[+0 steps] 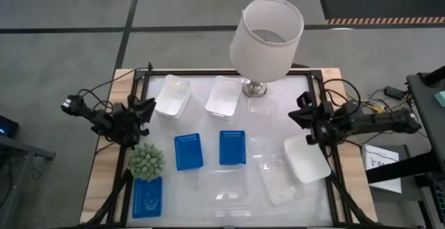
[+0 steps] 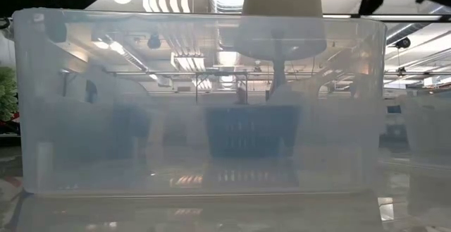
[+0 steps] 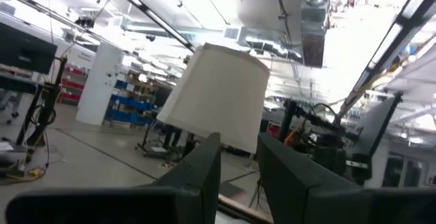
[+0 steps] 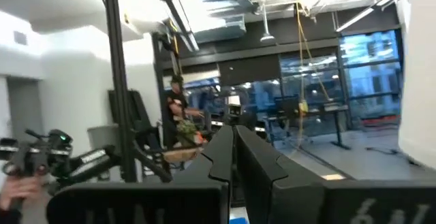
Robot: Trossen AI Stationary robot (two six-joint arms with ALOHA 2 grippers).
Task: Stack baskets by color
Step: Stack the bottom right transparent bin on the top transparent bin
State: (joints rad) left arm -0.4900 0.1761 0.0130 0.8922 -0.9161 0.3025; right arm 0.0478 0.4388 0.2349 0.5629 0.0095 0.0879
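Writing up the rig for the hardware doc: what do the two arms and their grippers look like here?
Both arms are dark, nearly black, jointed links with loose black cables looping beside them. The left gripper and right gripper each carry two dark fingers; up close the left fingers and right fingers are flat, angular, matte slabs. No markings are legible.

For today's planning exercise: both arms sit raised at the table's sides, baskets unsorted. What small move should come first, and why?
Probably lower the right end effector, now shut and empty, toward the white basket just beside it, opening on the way. That basket lies apart from the other two white baskets near the lamp, and no basket is stacked yet.
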